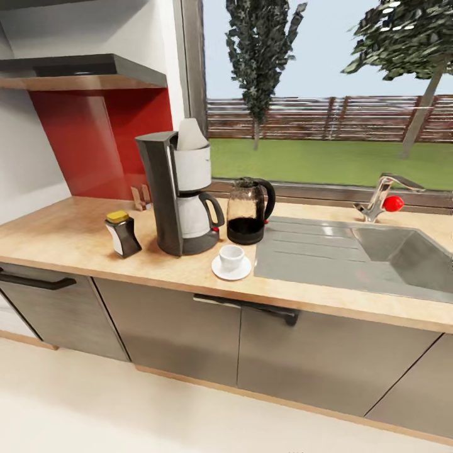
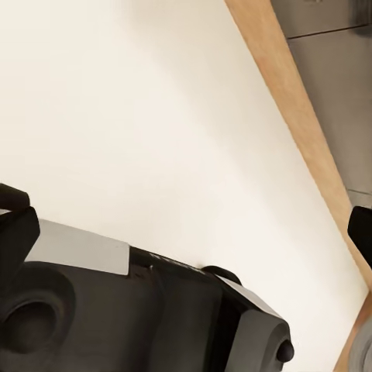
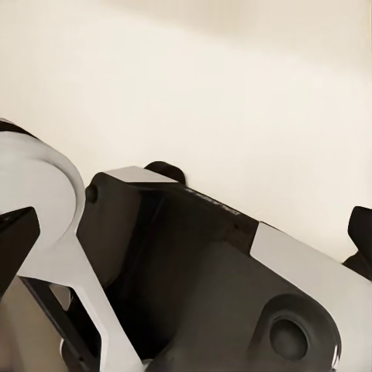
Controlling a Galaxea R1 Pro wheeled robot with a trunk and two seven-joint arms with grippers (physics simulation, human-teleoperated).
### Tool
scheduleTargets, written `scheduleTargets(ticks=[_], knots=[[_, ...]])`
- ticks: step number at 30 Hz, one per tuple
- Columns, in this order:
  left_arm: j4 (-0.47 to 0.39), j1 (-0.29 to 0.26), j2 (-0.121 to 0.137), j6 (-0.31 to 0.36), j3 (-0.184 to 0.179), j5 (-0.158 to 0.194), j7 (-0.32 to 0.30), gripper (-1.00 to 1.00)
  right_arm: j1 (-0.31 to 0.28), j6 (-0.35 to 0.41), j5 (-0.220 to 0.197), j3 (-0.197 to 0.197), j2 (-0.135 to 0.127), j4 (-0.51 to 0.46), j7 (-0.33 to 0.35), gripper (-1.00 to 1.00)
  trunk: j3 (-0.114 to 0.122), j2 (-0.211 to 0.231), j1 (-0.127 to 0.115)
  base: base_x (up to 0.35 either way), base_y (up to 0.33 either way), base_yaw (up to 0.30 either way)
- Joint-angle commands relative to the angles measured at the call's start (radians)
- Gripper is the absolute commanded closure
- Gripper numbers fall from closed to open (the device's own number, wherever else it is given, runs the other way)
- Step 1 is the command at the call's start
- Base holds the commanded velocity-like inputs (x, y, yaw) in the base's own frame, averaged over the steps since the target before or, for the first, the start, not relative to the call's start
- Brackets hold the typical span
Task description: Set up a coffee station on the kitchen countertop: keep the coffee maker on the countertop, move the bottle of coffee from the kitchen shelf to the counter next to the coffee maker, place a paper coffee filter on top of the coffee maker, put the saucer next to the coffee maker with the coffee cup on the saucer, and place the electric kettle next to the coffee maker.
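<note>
The coffee maker (image 1: 179,195) stands on the kitchen countertop (image 1: 69,233) with the paper coffee filter (image 1: 190,135) sticking up from its white housing. To its left stands the bottle of coffee (image 1: 123,234). The electric kettle (image 1: 247,211) is close on its right. In front of them the coffee cup (image 1: 231,257) sits on the saucer (image 1: 231,269). The kitchen shelf (image 1: 75,66) above the red panel is bare. Over the pale floor and my own dark base, my left gripper (image 2: 194,232) is open and empty. So is my right gripper (image 3: 190,240).
A steel sink (image 1: 377,251) with drainboard fills the counter's right part, with a tap (image 1: 384,195) and red knob behind it. Small brown pieces (image 1: 141,198) lean at the red panel. Grey cabinet fronts (image 1: 170,327) with black handles lie below, pale floor in front.
</note>
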Motion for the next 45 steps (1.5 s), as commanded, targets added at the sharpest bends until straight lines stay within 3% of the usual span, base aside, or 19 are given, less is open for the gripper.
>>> scheduleTargets(ticks=[1,18,20,28,30,37,39,40,43,45], knots=[[0.000,0.000,0.000,0.007,0.006,-0.002,-0.003,-1.00,-0.002,-0.010,-0.007,0.008,0.001,0.003,0.003,-1.00,-0.001,0.000,0.000,0.148,0.151,-0.102],[0.000,0.000,0.000,0.005,0.006,-0.002,-0.002,-1.00,-0.002,-0.020,-0.005,0.010,0.003,0.005,-0.009,-1.00,0.004,0.000,0.000,0.142,0.278,-0.148],[0.000,0.000,0.000,0.005,0.006,-0.002,-0.002,-1.00,0.012,-0.040,-0.004,0.011,0.008,0.005,-0.091,-1.00,0.005,0.000,0.000,0.004,0.340,-0.264],[0.000,0.000,0.000,0.005,0.006,-0.002,-0.001,-1.00,0.031,-0.047,-0.004,0.010,0.029,0.005,-0.223,-1.00,0.009,0.000,0.000,0.001,0.285,-0.177],[0.000,0.000,0.000,0.005,0.007,-0.002,-0.001,-1.00,0.032,-0.047,-0.005,0.010,0.041,0.005,-0.275,-1.00,0.009,0.000,0.000,0.000,0.094,-0.042],[0.000,0.000,-0.001,0.005,0.006,-0.002,0.026,-1.00,0.038,-0.045,-0.005,0.010,0.094,0.007,-0.615,-1.00,0.009,0.000,0.000,0.000,0.028,-0.013],[0.000,0.000,-0.001,0.005,0.004,-0.002,0.072,-1.00,0.039,-0.044,-0.006,0.010,0.122,0.007,-0.829,-1.00,0.009,0.000,0.000,0.000,0.005,-0.002],[0.000,0.000,-0.002,0.005,0.003,-0.002,0.094,-1.00,0.040,-0.044,-0.006,0.010,0.141,0.007,-1.017,-1.00,0.009,0.000,0.000,0.000,0.000,0.000],[0.000,0.000,-0.004,0.005,0.004,-0.002,0.099,-1.00,0.040,-0.044,-0.007,0.010,0.150,0.007,-1.082,-1.00,0.009,0.000,0.000,0.000,0.000,0.000],[0.000,0.000,-0.004,0.005,0.004,-0.002,0.100,-1.00,0.040,-0.044,-0.007,0.010,0.154,0.007,-1.089,-1.00,0.009,0.000,0.000,0.000,0.000,0.000]])
